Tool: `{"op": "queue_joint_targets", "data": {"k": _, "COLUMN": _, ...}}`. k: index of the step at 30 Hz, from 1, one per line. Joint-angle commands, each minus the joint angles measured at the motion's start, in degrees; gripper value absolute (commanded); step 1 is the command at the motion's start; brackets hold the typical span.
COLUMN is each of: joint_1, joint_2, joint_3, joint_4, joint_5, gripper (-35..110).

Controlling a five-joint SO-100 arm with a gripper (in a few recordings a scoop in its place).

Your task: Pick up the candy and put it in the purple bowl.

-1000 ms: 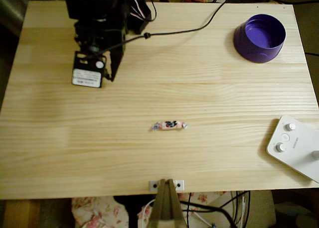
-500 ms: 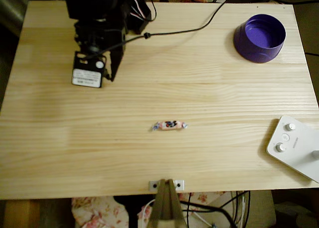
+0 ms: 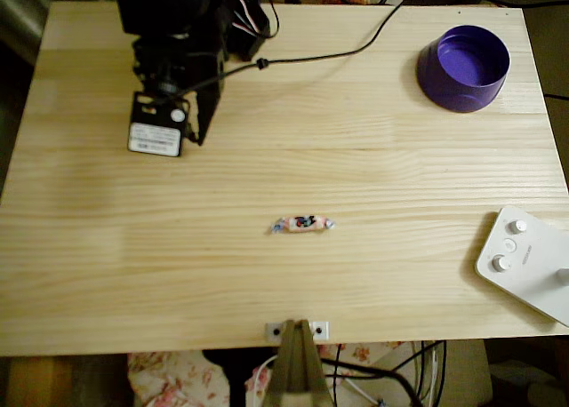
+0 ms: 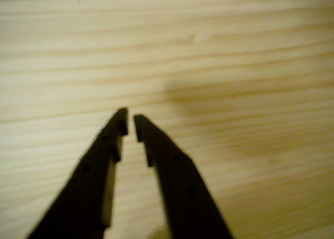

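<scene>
Candy (image 3: 303,223): lies flat on the wooden table (image 3: 293,283), lengthwise left to right in the overhead view, a little below the table's middle and nearer the bottom edge. Wrapper pinkish-white with dark markings, both ends twisted. Nothing touches it.

White device with round knobs (image 3: 526,262): at the right edge of the table, well apart from the candy, partly hanging past the table's corner.

Small metal bracket (image 3: 297,331): at the middle of the bottom edge, below the candy.

Gripper (image 4: 130,122): in the wrist view the two dark fingers nearly meet at their tips, a thin gap between them, nothing held; bare wood grain beneath. In the overhead view the black arm (image 3: 178,43) sits at the top left of the table, well apart from the candy, a white label on its lower part.

Black cable (image 3: 329,55): runs from the arm rightward across the top of the table.

Purple bowl (image 3: 463,67): upright at the top right corner, far from both candy and arm, its inside bare.
</scene>
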State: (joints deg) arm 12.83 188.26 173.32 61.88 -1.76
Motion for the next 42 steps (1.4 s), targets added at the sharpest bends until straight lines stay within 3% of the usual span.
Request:
{"op": "queue_joint_targets", "data": {"k": 1, "joint_1": 0.97, "joint_2": 0.79, "joint_3": -1.32, "joint_4": 0.44, "joint_5": -0.88, "gripper": -1}}
{"op": "queue_joint_targets", "data": {"k": 26, "joint_1": 1.58, "joint_2": -1.76, "joint_3": -2.29, "joint_4": -0.26, "joint_5": -1.49, "gripper": -1}}
{"op": "queue_joint_targets", "data": {"k": 42, "joint_1": 0.18, "joint_2": -37.44, "joint_3": -42.8, "joint_4": 0.62, "joint_5": -9.23, "gripper": -1}}
